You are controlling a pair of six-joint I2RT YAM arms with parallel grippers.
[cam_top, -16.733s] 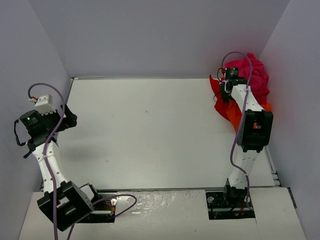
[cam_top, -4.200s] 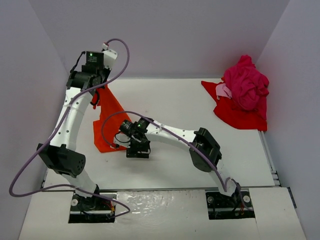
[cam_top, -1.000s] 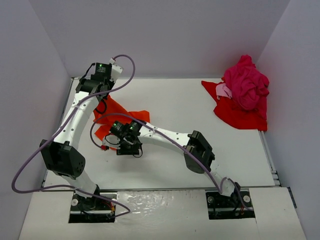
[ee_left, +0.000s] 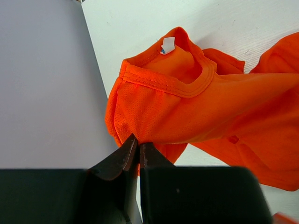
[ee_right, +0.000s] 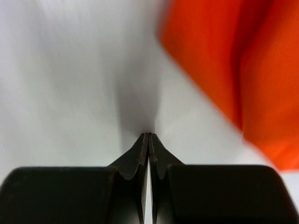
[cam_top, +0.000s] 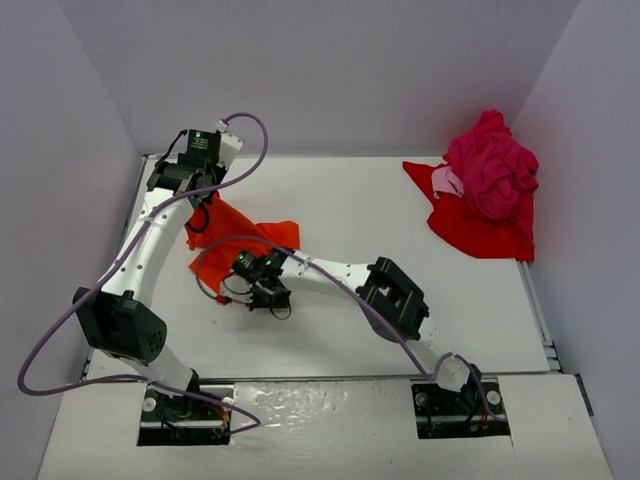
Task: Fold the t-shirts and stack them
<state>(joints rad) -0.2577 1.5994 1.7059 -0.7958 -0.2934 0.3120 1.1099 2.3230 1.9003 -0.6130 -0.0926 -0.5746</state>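
An orange-red t-shirt [cam_top: 250,238] lies crumpled at the table's left, partly lifted. My left gripper [cam_top: 207,203] is shut on its cloth just below the collar. In the left wrist view the jaws [ee_left: 138,141] pinch a fold of the shirt [ee_left: 196,107], and the collar with its white label [ee_left: 168,45] hangs open beyond them. My right gripper [cam_top: 235,294] is shut, low over the table by the shirt's near edge. In the right wrist view its tips [ee_right: 149,135] meet over bare table, with the orange shirt [ee_right: 252,79] blurred to the right. A magenta-pink shirt [cam_top: 492,165] sits bunched on a red shirt [cam_top: 478,228] at the far right.
White walls close in the table [cam_top: 340,330] at the back and on both sides. The left wall [ee_left: 46,84] is right beside the left gripper. A purple cable [cam_top: 215,250] loops over the orange shirt.
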